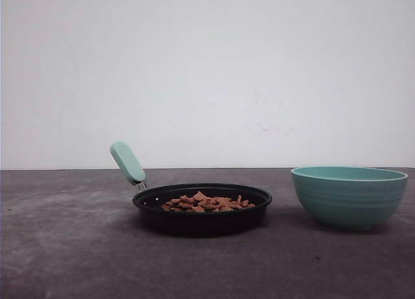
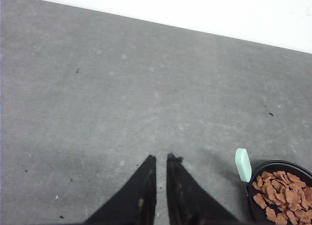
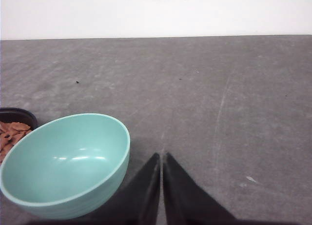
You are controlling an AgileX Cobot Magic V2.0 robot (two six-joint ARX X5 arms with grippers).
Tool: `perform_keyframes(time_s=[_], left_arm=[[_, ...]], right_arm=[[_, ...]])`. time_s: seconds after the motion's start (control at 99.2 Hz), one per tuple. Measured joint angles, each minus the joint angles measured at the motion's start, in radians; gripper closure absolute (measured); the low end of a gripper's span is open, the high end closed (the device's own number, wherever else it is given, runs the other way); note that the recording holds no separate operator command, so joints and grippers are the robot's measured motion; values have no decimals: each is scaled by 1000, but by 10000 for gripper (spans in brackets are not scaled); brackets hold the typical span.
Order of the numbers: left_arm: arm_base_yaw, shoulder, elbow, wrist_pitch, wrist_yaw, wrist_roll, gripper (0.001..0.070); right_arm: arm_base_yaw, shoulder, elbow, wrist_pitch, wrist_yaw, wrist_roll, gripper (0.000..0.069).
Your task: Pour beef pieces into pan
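One pan [image 1: 202, 220] is sitting on the table [image 1: 65, 247], holding a heap of beef pieces [image 1: 206, 203]; one teal bowl [image 1: 349, 196] is standing just right of the pan, with nothing lying inside. The left gripper [image 2: 161, 159] and right gripper [image 3: 161, 155] are each hovering over bare table with fingers pressed together, gripping nothing

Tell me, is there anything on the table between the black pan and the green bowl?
No, just bare grey table lies between the pan and the bowl. The front view shows that gap.
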Motion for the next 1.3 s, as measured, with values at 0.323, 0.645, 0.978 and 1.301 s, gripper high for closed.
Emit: perform_keyframes(time_s=[0.323, 0.645, 0.978, 1.301], left_arm=[[56, -117, 0, -19, -78, 71, 697], [204, -312, -181, 176, -24, 93, 697], [398, -622, -862, 478, 279, -58, 697], [389, -631, -893, 562, 331, 85, 700]], right_arm=[[0, 0, 0, 0, 0, 0, 682], [0, 0, 0, 0, 2, 0, 682], [0, 0, 0, 0, 2, 0, 682], [0, 0, 0, 1, 2, 0, 682]])
